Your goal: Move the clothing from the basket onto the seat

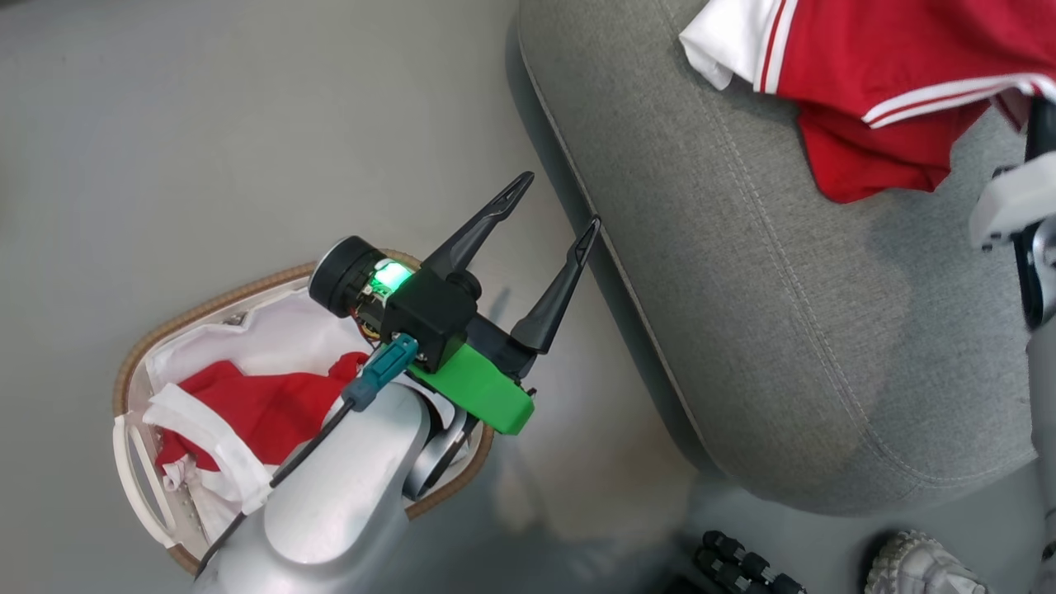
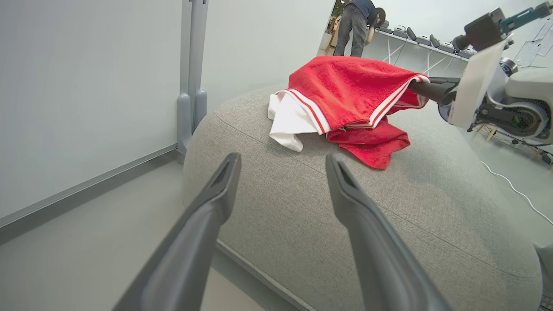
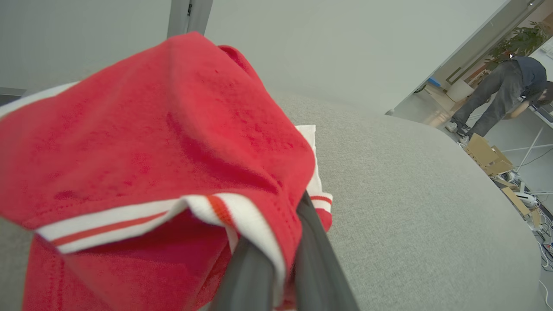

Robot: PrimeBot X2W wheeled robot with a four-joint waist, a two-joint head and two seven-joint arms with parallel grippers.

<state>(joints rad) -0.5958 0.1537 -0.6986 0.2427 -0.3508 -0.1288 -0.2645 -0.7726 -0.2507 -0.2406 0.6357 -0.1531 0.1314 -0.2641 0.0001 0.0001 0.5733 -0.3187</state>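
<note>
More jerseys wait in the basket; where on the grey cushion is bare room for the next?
The grey woven-fabric seat cushion is bare from its stitched edge seam up to the red-and-white jersey. Crowded: the far right end, where that jersey lies bunched with the right hand shut on it.

At the upper right of the head view, the soft red jersey garment with white striped trim [image 1: 874,74] runs off the top and right edges, and the right tool [image 1: 1039,124] is cut by that right edge. In the right wrist view the same cloth buries the tips of its dark fingers [image 3: 317,268]. At the head view's lower left, the pale forearm [image 1: 346,487] covers one side of the oval white plastic basket with a brown woven rim [image 1: 206,301] and part of the red garment inside it [image 1: 256,408].
</note>
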